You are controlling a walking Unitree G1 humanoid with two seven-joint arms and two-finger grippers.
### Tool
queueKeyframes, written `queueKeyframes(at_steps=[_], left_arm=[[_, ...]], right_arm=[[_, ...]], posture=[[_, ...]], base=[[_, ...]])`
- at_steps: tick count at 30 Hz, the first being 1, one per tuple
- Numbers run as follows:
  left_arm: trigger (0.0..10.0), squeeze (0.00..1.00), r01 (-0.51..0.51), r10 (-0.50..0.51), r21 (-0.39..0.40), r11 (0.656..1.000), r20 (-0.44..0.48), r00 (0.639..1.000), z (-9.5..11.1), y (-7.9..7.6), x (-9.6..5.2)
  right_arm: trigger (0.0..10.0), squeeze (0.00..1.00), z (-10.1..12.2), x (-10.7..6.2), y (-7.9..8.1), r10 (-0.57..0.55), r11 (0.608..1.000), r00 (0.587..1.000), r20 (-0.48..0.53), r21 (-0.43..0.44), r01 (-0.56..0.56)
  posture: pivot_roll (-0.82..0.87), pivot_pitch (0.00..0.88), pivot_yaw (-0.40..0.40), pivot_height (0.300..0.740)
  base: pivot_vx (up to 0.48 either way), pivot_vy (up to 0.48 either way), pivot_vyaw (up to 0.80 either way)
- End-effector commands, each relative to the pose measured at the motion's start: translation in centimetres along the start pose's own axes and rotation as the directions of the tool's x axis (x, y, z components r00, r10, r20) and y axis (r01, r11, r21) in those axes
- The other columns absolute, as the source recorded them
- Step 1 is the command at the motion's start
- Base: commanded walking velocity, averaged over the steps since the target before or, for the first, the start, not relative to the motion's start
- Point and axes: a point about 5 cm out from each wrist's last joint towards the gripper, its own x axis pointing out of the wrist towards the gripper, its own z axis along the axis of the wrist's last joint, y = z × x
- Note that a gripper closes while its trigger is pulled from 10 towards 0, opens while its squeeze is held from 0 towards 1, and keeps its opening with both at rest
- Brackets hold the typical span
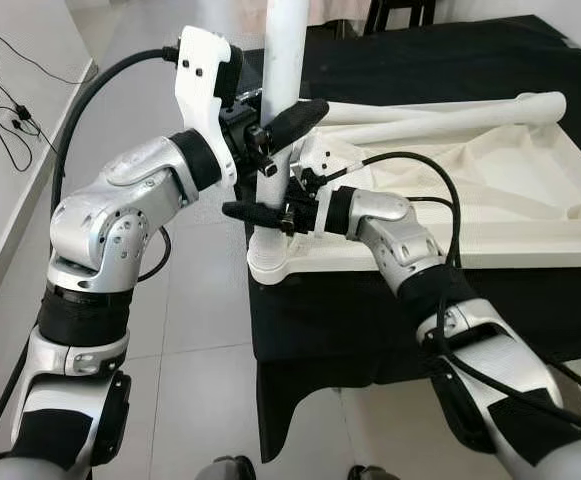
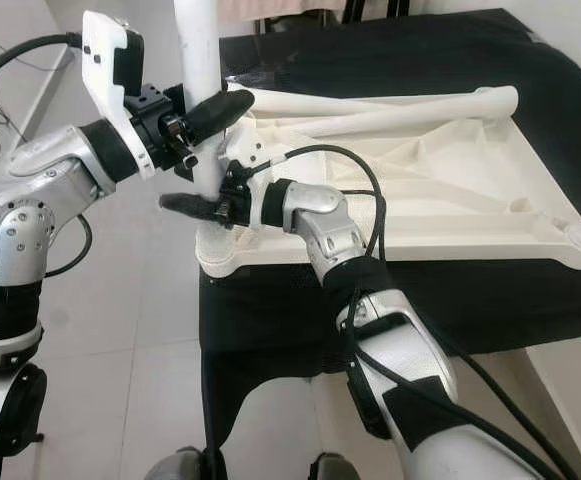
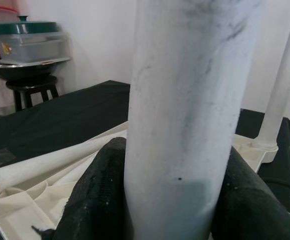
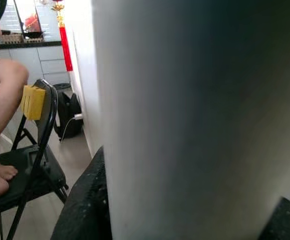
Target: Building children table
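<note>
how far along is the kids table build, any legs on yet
Partly done. The tabletop lies upside down on the black cloth. One near-right-corner leg already stands upright. In hand: both grippers clamp the near-left-corner leg, the left gripper above the right gripper, with its base at the corner socket. Left: two loose legs lying across the tabletop.
</note>
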Motion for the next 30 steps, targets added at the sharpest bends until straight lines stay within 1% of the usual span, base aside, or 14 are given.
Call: queueKeyframes(at_steps=[1,2,3,4,5,10,13,14,17,20,21,22,24,30], left_arm=[[0.0,0.00,0.014,-0.013,-0.023,1.000,0.056,0.998,0.7,-0.2,-0.1],[0.0,0.31,0.003,-0.002,-0.022,1.000,0.066,0.998,0.7,-0.1,-0.1],[0.0,0.31,-0.004,0.006,-0.022,1.000,0.074,0.997,0.8,0.0,-0.1],[3.8,1.00,-0.019,0.022,-0.032,0.999,0.081,0.997,0.8,0.2,-0.1],[10.0,1.00,-0.026,0.029,-0.036,0.999,0.087,0.996,0.9,0.3,-0.1],[10.0,1.00,-0.061,0.066,-0.047,0.997,0.121,0.990,1.3,0.7,-0.4],[10.0,0.93,-0.173,0.180,-0.059,0.983,0.150,0.972,1.9,2.3,-2.6],[10.0,0.00,-0.224,0.231,-0.065,0.973,0.151,0.961,2.1,3.2,-4.6],[10.0,0.00,-0.284,0.291,-0.068,0.956,0.146,0.945,2.2,3.8,-7.7],[10.0,0.00,-0.302,0.309,-0.068,0.951,0.143,0.940,2.2,3.9,-8.8],[10.0,0.00,-0.366,0.375,-0.084,0.927,0.131,0.918,1.5,4.1,-10.7],[10.0,0.00,-0.366,0.375,-0.084,0.927,0.131,0.918,1.5,4.1,-10.7],[10.0,0.00,-0.463,0.470,-0.117,0.879,0.049,0.881,-1.5,3.6,-13.7],[10.0,0.00,-0.470,0.474,-0.158,0.868,-0.013,0.880,-4.0,2.2,-14.0]], right_arm=[[0.0,0.00,-0.5,1.9,1.3,0.077,0.997,0.996,-0.047,-0.028,-0.078],[0.0,0.00,-0.9,1.9,1.2,0.049,0.998,0.997,-0.063,-0.026,-0.051],[0.0,0.00,-1.1,1.9,1.2,0.030,0.999,0.997,-0.074,-0.025,-0.031],[0.0,0.00,-1.4,1.8,1.1,0.020,1.000,0.996,-0.081,-0.023,-0.022],[0.0,0.00,-1.6,1.7,1.1,0.008,1.000,0.996,-0.088,-0.021,-0.009],[0.0,0.00,-1.9,1.5,1.0,-0.003,1.000,0.996,-0.088,-0.007,0.003],[0.0,0.00,-2.5,0.4,0.5,-0.052,0.999,0.993,-0.103,0.008,0.053],[0.0,0.00,-3.0,-0.6,0.3,-0.087,0.995,0.990,-0.115,0.030,0.091],[0.0,0.00,-4.3,-2.1,0.4,-0.160,0.982,0.975,-0.152,0.074,0.173],[0.0,0.00,-4.9,-2.6,0.6,-0.194,0.973,0.965,-0.174,0.092,0.212],[0.0,0.00,-7.1,-4.0,1.3,-0.458,0.865,0.851,-0.256,0.089,0.493],[0.0,0.00,-7.1,-4.0,1.3,-0.458,0.865,0.851,-0.256,0.089,0.493],[0.0,0.00,-8.7,-5.6,3.1,-0.704,0.663,0.637,-0.314,0.033,0.748],[0.0,0.00,-8.0,-5.3,2.1,-0.735,0.638,0.616,-0.283,0.017,0.770]], posture=[[0.03,0.138,0.021,0.740],[0.03,0.140,0.023,0.740],[0.03,0.140,0.023,0.740],[0.03,0.140,0.024,0.740],[0.03,0.140,0.024,0.740],[0.03,0.141,0.026,0.740],[0.03,0.148,0.027,0.740],[0.02,0.154,0.021,0.740],[0.02,0.170,0.009,0.740],[0.02,0.170,0.009,0.740],[0.02,0.178,0.001,0.740],[0.02,0.178,0.001,0.740],[0.01,0.190,0.025,0.740],[0.00,0.172,0.013,0.740]], base=[[0.000,0.000,0.00],[0.000,0.000,0.00],[0.000,0.000,0.00],[0.000,0.000,0.00],[0.000,0.000,0.00],[0.000,0.000,0.00],[0.000,0.000,0.00],[0.000,0.000,0.00],[0.000,0.000,0.00],[0.000,0.000,0.00],[0.000,0.000,0.00],[0.000,0.000,0.00],[0.000,0.000,0.00],[0.000,0.000,0.00]])
